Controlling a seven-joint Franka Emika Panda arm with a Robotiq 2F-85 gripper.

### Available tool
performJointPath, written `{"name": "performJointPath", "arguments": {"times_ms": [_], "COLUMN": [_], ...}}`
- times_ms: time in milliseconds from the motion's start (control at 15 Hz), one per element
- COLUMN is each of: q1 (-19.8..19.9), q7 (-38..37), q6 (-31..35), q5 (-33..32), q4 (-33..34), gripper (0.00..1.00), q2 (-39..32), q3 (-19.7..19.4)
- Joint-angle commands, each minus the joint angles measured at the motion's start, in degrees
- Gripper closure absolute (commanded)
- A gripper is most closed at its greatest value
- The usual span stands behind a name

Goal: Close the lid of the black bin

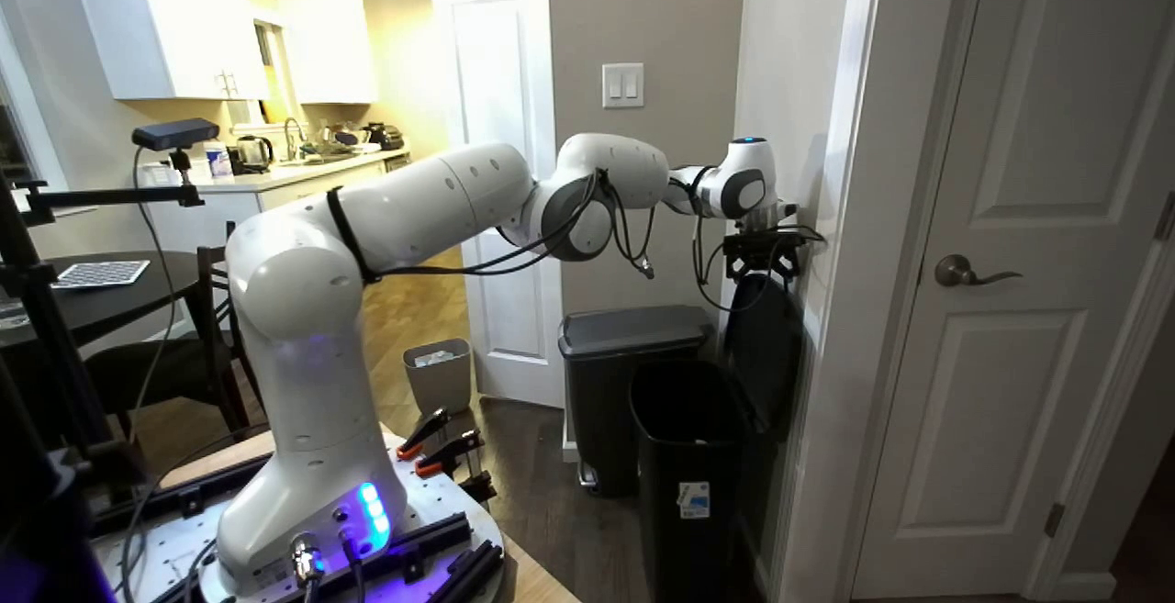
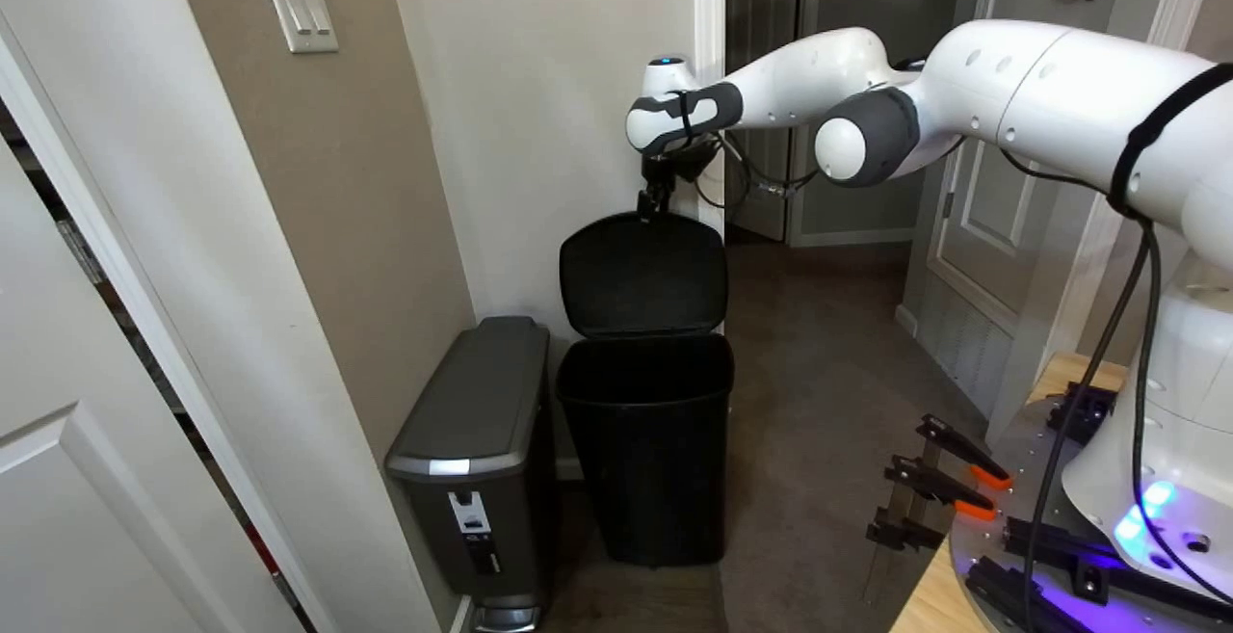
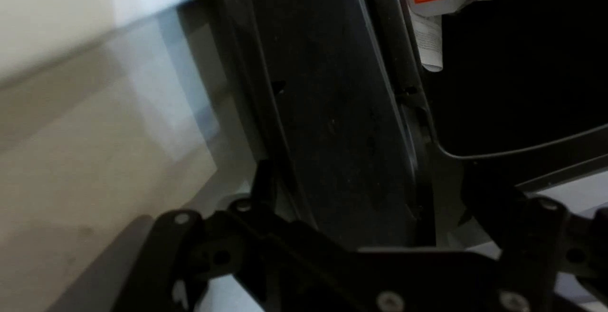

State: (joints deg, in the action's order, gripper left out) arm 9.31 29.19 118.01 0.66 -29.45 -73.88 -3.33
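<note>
While the smooth, round-edged black plastic lid [image 2: 643,276] stands raised close to the pale wall [image 2: 539,113], with the tall, rectangular black plastic bin [image 2: 647,484] open-mouthed below, the jaws stand spread wide at the lid's upper edge.

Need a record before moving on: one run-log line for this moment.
Lid: raised, open | black bin: mouth uncovered | hand: open, straddling lid's upper edge | contact: unclear | closing: not yet done
</note>
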Motion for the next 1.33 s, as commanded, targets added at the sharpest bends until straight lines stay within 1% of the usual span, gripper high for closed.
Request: {"name": "performJointPath", "arguments": {"times_ms": [0,67,200,267,467,533,600,667,733,1000,1267], "q1": [-0.46,-0.62,-0.71,-0.47,-0.24,0.47,0.56,1.19,1.30,3.04,5.50], "q7": [2.70,2.39,0.83,1.15,0.96,0.29,-0.18,3.75,4.60,5.62,4.68], "q6": [2.09,1.88,-1.21,-3.12,-4.95,-8.83,-11.30,-14.99,-14.88,-22.46,-29.60], "q5": [-1.43,-1.34,-0.15,0.96,2.04,1.26,1.70,3.23,4.64,9.40,13.89], "q4": [1.95,1.97,1.25,0.79,1.02,6.89,7.34,8.20,3.15,3.38,3.06], "gripper": [0.00,0.00,0.00,0.00,0.00,0.00,0.00,0.00,0.00,0.00,0.00], "q2": [-1.72,-1.78,-1.00,-0.43,-0.11,-2.96,-2.84,-2.56,0.72,1.48,1.42], "q3": [-0.72,-0.80,-0.24,0.93,2.48,4.37,5.07,7.72,8.36,13.46,17.93]}}
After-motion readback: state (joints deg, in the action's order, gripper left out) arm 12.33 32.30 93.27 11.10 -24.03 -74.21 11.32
